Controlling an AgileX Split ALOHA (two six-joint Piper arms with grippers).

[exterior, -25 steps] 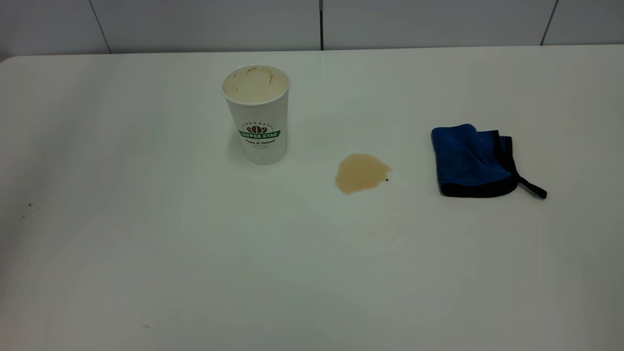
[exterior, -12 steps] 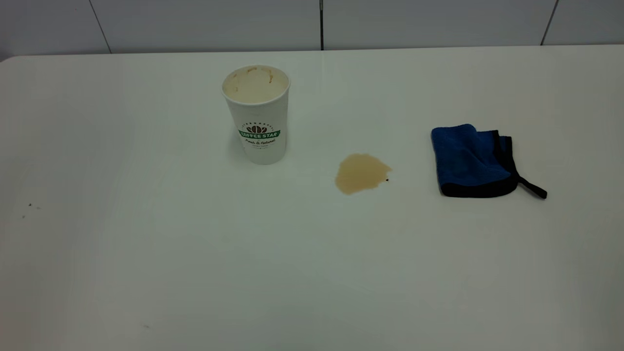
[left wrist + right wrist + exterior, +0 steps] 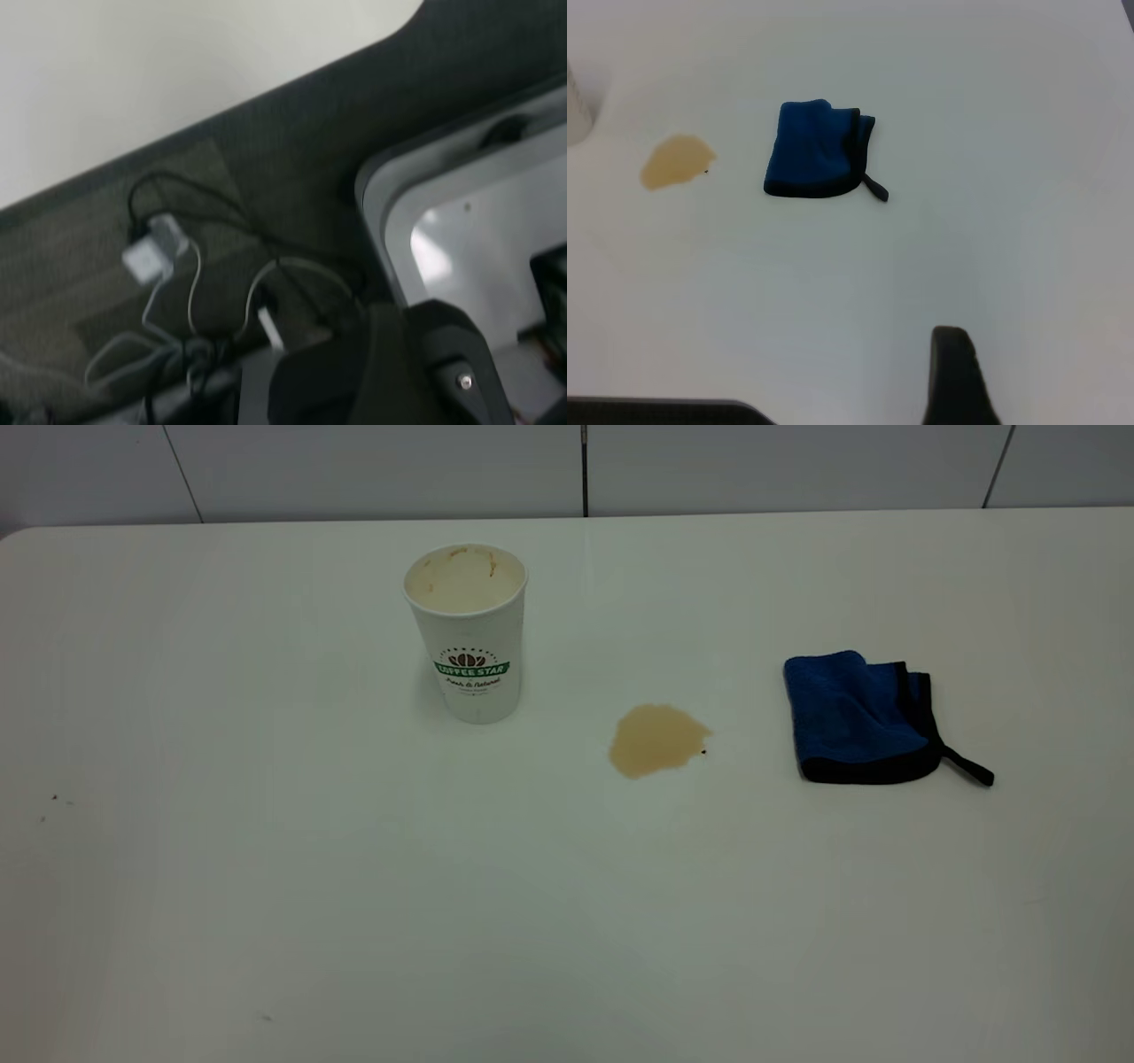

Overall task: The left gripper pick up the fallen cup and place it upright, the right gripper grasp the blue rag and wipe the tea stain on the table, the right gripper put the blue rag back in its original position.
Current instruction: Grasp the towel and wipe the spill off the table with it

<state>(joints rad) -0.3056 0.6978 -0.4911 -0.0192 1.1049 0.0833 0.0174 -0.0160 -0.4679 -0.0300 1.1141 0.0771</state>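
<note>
The white ribbed cup [image 3: 468, 634] with the green Coffee Star logo stands upright on the white table [image 3: 354, 886], left of centre. The light-brown tea stain [image 3: 656, 740] lies to its right, and the folded blue rag [image 3: 859, 718] with black edging and a loop strap lies further right. Neither gripper shows in the exterior view. The right wrist view looks down from well above at the rag [image 3: 817, 149], the stain [image 3: 675, 161] and the cup's edge [image 3: 576, 111], with a black part of my right gripper [image 3: 957, 381] at the frame's border. My left gripper [image 3: 425, 372] hangs off the table over the floor.
A tiny black speck [image 3: 703, 752] sits at the stain's right edge. A tiled wall [image 3: 567, 469] runs behind the table. The left wrist view shows dark carpet, loose cables with a small adapter [image 3: 151, 252] and a grey-white base [image 3: 478, 230] beside the table edge.
A faint shadow on the table's left side has faded. The cup, stain and rag have not moved.
</note>
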